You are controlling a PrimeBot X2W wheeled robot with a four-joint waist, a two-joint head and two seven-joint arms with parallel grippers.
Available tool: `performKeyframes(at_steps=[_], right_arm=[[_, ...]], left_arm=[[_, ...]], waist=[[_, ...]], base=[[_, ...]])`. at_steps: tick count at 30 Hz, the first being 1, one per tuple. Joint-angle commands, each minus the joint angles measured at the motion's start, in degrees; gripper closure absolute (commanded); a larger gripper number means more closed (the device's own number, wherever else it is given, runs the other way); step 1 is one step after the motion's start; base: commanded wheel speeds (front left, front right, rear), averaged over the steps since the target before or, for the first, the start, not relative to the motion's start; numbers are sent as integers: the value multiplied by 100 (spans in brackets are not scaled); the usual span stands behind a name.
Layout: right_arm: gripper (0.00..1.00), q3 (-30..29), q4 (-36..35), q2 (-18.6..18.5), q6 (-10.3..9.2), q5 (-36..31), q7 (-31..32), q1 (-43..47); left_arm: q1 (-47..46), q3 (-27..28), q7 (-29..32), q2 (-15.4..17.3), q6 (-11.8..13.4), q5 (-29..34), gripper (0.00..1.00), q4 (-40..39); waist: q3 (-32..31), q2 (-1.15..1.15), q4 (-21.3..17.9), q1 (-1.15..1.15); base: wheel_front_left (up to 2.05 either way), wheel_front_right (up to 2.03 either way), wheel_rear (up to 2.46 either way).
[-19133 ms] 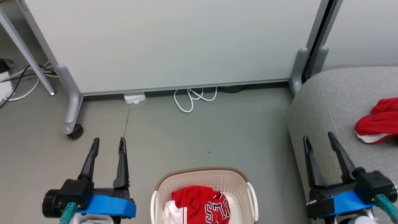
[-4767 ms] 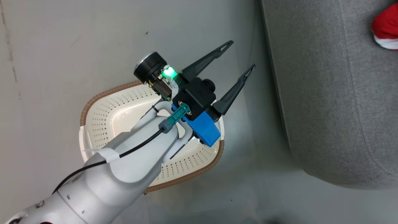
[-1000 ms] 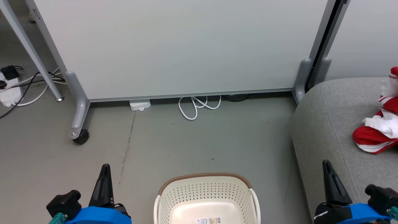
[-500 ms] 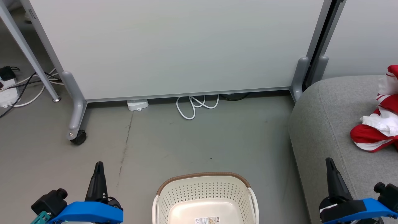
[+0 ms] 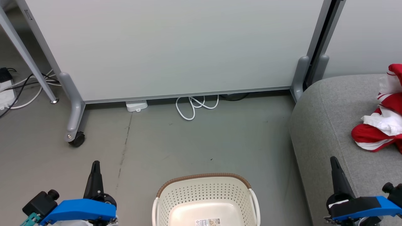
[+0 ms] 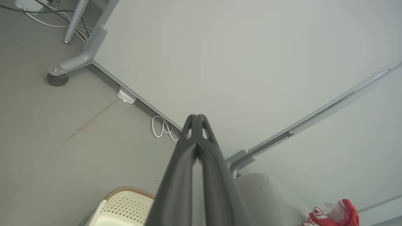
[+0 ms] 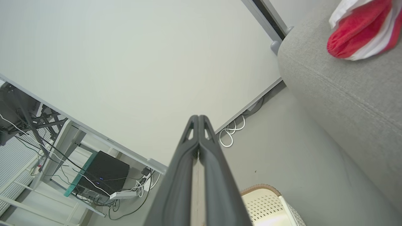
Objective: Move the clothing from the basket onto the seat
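The cream basket (image 5: 205, 196) with its brown rim stands on the floor at the bottom centre, holding nothing but a label on its bottom. It also shows as the basket (image 6: 122, 208) and the basket (image 7: 267, 204) in the wrist views. Red and white clothing (image 5: 381, 124) lies crumpled on the grey seat (image 5: 329, 125) at the right edge, also seen as clothing (image 6: 334, 215) and clothing (image 7: 361, 31). My left gripper (image 5: 95, 166) is shut and empty, left of the basket. My right gripper (image 5: 333, 161) is shut and empty over the seat's front edge.
A pale partition panel (image 5: 176, 47) on grey wheeled feet (image 5: 73, 131) stands behind the basket. A white cable (image 5: 194, 106) loops on the floor beneath it. Cables and a power strip (image 5: 4, 94) lie far left. A desk with a black box (image 7: 103, 172) appears in the right wrist view.
Both grippers have sunk lower in the head view and drifted outward, now shut. The whole picture has shifted slightly, so the camera moved. The basket stays put, but the clothing in it is gone and more lies on the seat.
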Motion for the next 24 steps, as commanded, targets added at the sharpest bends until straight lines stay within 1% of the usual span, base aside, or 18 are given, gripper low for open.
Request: performKeyframes(at_steps=[1,24], right_arm=[[100,-25,-46,-22,2,242,59,-183],[100,-90,6,-26,3,1688,431,-310]], left_arm=[[-188,61,51,5,-50,-236,100,-89],[-293,232,413,5,-59,-1682,100,-110]], waist=[[2,0,-8,0],[26,0,-100,0]], base=[[0,0,0],[0,0,0]])
